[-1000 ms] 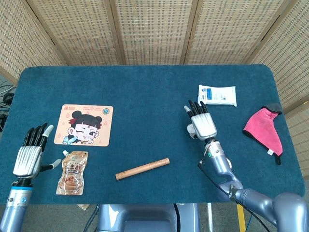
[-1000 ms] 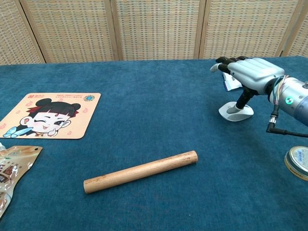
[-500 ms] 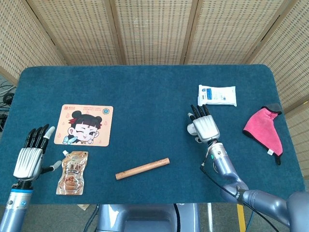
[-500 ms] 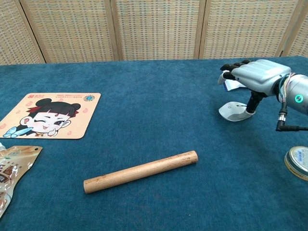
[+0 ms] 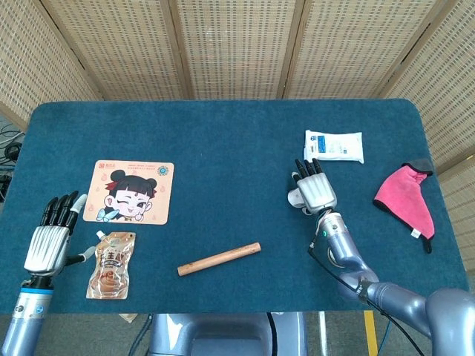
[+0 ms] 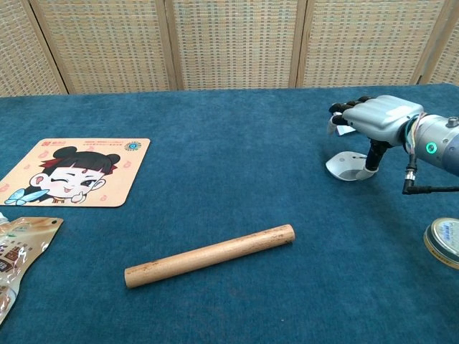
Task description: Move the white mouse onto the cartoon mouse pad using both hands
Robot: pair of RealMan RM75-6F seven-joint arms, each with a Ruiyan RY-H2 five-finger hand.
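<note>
The white mouse lies on the blue table right of centre, and in the head view only its edge shows beside my right hand. That right hand hovers flat just above the mouse, fingers stretched out, and its thumb points down against the mouse's right side. The same hand covers most of the mouse from above. The cartoon mouse pad lies far off at the left, also seen as a pad in the chest view. My left hand hangs with fingers spread near the table's front left edge, holding nothing.
A wooden stick lies between mouse and pad. A brown snack pouch sits just right of the left hand. A white tissue pack and a pink glove lie at the right. A round tin sits at the front right.
My right hand has drifted slightly right and settled lower over the mouse, thumb still at its side. The left hand has slid a little toward the front edge.
</note>
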